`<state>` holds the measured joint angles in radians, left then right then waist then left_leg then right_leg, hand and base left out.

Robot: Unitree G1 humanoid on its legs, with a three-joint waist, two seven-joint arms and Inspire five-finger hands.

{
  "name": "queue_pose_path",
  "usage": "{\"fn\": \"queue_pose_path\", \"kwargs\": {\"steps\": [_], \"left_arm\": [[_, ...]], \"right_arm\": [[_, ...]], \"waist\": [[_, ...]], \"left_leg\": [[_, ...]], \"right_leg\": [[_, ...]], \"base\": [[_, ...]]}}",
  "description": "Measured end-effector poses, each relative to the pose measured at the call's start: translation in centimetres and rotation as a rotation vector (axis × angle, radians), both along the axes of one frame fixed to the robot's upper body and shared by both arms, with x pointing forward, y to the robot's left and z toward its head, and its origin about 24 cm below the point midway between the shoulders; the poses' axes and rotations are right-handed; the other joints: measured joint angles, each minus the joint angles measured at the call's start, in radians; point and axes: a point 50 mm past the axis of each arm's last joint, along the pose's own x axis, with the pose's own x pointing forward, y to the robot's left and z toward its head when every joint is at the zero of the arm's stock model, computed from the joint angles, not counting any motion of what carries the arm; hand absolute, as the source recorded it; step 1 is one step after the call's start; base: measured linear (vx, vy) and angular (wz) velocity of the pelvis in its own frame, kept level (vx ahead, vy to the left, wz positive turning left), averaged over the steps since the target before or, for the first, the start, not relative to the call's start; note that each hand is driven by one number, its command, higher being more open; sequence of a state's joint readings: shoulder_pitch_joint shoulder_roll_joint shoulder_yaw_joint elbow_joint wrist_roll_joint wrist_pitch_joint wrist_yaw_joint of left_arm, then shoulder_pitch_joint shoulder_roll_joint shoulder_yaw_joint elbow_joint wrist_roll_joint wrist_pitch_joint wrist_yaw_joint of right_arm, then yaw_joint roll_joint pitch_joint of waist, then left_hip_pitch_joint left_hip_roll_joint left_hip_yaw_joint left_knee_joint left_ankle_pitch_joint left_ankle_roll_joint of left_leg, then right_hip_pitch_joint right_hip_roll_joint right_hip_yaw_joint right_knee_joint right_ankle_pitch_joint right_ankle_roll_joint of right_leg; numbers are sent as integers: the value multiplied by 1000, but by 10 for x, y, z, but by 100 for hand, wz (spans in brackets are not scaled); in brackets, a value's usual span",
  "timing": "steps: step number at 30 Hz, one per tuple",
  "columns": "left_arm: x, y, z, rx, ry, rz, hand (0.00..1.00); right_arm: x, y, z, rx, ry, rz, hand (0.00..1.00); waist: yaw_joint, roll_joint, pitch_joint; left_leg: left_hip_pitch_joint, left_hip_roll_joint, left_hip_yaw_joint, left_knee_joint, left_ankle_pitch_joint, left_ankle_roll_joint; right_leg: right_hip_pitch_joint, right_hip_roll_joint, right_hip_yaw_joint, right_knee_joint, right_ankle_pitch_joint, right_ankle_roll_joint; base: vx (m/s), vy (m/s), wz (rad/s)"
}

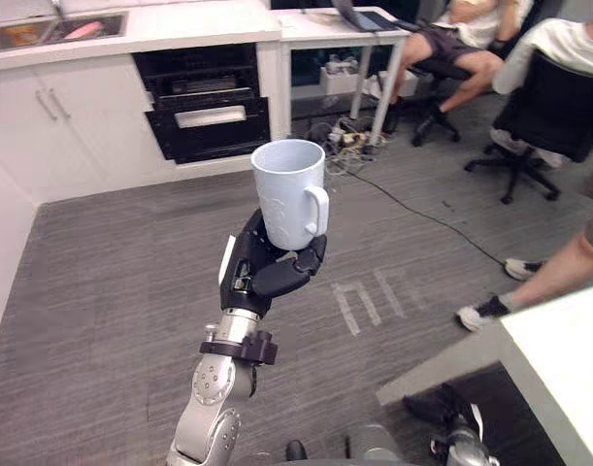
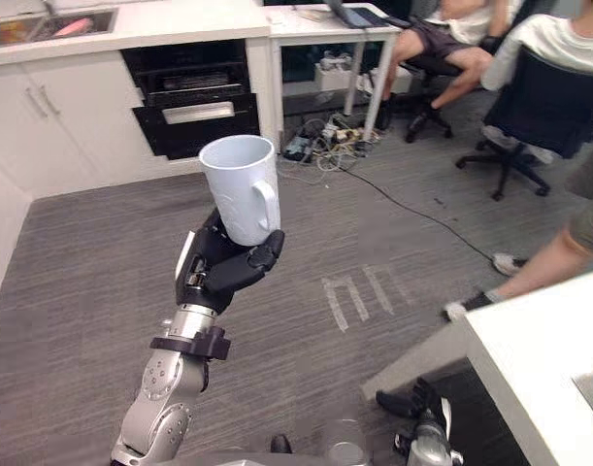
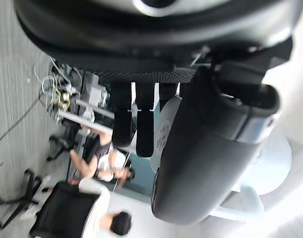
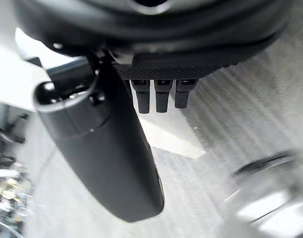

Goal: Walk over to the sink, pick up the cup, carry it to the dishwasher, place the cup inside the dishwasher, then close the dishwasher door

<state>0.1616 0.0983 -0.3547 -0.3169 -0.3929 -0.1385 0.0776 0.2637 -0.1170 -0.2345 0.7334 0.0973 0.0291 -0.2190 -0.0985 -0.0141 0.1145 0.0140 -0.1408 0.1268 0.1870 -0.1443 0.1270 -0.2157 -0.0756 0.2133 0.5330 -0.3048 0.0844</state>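
Left hand [image 1: 277, 267] grasps the upright pale bluish-white mug [image 1: 288, 189] at its base; right hand [image 4: 106, 148] fingers released (per its wrist view).

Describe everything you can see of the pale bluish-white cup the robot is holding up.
The cup is a pale bluish-white mug with a raised design on its side, glossy like ceramic, wider at its rim than its base, with one loop handle on the robot's right side. It stands upright, mouth up; the visible inside looks empty. The left robot hand holds it in the air above the grey floor, curled round its lower part.
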Motion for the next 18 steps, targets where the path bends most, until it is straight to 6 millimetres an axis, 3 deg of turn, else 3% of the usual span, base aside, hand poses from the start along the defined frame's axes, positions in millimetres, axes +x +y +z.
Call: {"fn": "queue_pose_path", "kwargs": {"steps": [3, 4, 5, 6, 9, 15, 18], "left_arm": [[-5, 1, 7, -15, -31, -2, 30], [-5, 1, 9, -32, -36, -2, 30], [-6, 0, 9, -39, -33, -6, 30], [-8, 0, 8, -43, -31, -17, 30], [-9, 0, 6, -22, -35, -45, 30], [-16, 4, -12, -1, 46, -42, 30], [-18, 5, -14, 11, 56, -44, 30]], "right_arm": [[-30, 11, -1, 23, 65, -29, 90], [-35, 12, -2, 26, 76, -20, 90], [-37, 13, -2, 28, 85, -9, 90], [-41, 15, -3, 41, 100, 8, 90], [-44, 19, -5, 65, 123, 66, 90], [-50, 7, -3, 33, 169, 158, 90], [-49, 8, -4, 35, 169, 164, 90]], "waist": [[22, -44, -23], [31, -33, -27], [31, -26, -31], [32, -12, -39], [31, -4, -43], [31, 20, -59], [31, 21, -59]], "left_leg": [[-11, -2, 0, 40, -57, -20], [-21, 20, -2, 62, -82, -46], [-22, 36, -6, 65, -87, -54], [-19, 66, -8, 61, -91, -57], [-13, 110, -4, 49, -83, -63], [6, 116, -7, 3, -53, -80], [8, 115, -18, -14, -34, -81]], "right_leg": [[17, -20, -49, -81, 89, -6], [34, -7, -61, -123, 111, 14], [48, 6, -67, -149, 128, 12], [79, 32, -77, -216, 160, -4], [121, 71, -81, -315, 216, -28], [140, 77, -86, -361, 240, -37], [152, 75, -96, -393, 263, -40]], "base": [[151, -83, 61], [105, -124, 5], [87, -127, -7], [72, -99, -7], [97, -131, -14], [56, -60, 0], [-28, -13, 10]]}}
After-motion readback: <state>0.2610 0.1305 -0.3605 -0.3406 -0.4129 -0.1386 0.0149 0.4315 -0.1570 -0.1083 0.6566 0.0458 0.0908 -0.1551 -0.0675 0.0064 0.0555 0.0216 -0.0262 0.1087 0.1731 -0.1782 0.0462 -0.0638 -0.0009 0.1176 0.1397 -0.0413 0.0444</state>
